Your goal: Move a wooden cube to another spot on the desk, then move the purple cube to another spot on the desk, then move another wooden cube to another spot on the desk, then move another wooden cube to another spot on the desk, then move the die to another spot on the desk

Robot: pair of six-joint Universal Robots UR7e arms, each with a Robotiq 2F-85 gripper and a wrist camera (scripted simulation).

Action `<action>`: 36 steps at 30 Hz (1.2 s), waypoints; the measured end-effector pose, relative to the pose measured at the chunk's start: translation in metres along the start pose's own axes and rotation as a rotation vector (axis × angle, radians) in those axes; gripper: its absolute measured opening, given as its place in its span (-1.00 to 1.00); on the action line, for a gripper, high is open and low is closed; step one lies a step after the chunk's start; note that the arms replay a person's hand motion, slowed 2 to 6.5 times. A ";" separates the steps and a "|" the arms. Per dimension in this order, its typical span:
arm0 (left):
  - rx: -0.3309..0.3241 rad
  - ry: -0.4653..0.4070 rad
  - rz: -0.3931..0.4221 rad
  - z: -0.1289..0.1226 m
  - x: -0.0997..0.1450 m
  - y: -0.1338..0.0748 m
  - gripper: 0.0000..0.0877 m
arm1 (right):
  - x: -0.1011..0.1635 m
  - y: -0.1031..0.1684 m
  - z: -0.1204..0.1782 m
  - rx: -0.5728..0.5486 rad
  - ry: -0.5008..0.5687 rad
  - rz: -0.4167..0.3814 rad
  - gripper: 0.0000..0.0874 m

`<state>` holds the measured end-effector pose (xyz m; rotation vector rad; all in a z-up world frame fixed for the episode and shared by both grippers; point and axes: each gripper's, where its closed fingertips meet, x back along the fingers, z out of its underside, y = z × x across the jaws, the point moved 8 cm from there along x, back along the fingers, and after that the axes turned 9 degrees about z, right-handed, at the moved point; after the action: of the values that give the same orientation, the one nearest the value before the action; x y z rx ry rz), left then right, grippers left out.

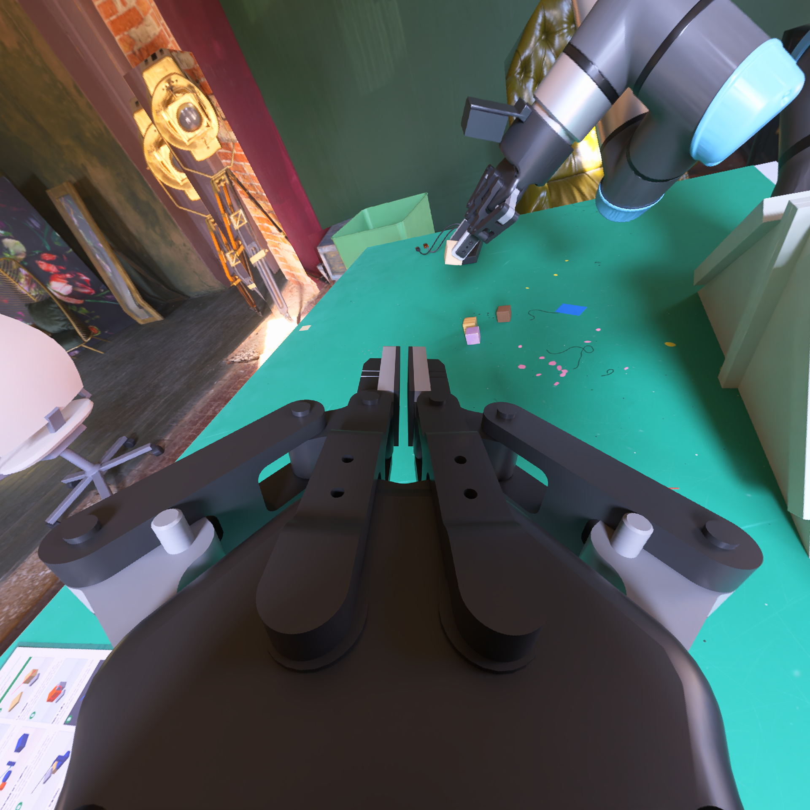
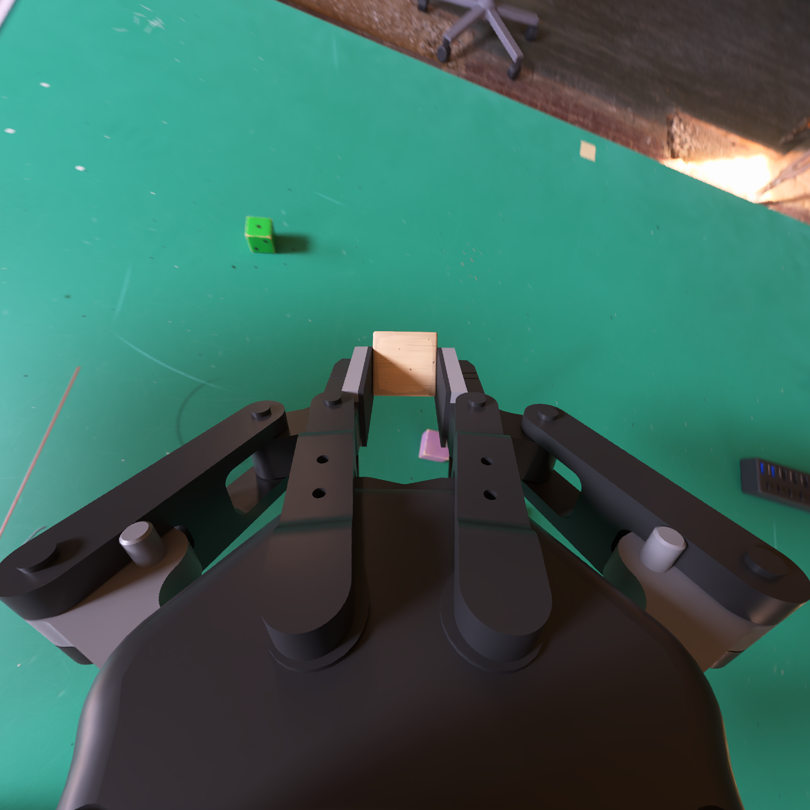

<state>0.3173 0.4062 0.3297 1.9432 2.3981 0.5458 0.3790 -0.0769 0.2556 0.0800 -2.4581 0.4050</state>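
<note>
Right now the right tool grips a pale wooden cube squarely between its two grey pads, one pad flat against each side face. From the left wrist view that same tool reaches down at the far end of the green table with the cube at its tips; whether the cube rests on the table or sits just above it is hard to judge from here. The left tool is clenched on nothing, its pads nearly touching, and it hangs above the table.

Near the middle of the table lies the purple cube, touching or just beside a light wooden cube, with a darker brown wooden cube a little apart to the right of them. A blue square patch lies flat farther right. In the right wrist view the purple cube shows between the fingers, and the green die stands well apart on the table, off to the left. A light green bin stands past the table's far edge.
</note>
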 end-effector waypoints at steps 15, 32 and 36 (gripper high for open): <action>-0.002 -0.009 0.005 -0.002 -0.001 -0.001 -0.94 | -0.044 -0.031 0.073 -0.179 0.228 -0.066 -0.42; 0.007 0.009 0.021 0.000 -0.004 -0.002 -0.95 | -0.075 -0.033 0.123 -0.204 0.387 -0.042 -0.42; 0.008 0.017 0.023 0.000 -0.005 -0.002 -0.95 | -0.079 -0.031 0.128 -0.210 0.396 -0.052 -0.42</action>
<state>0.3164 0.4016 0.3280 1.9798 2.3944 0.5568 0.3712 -0.1491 0.1205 -0.0236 -2.0872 0.1220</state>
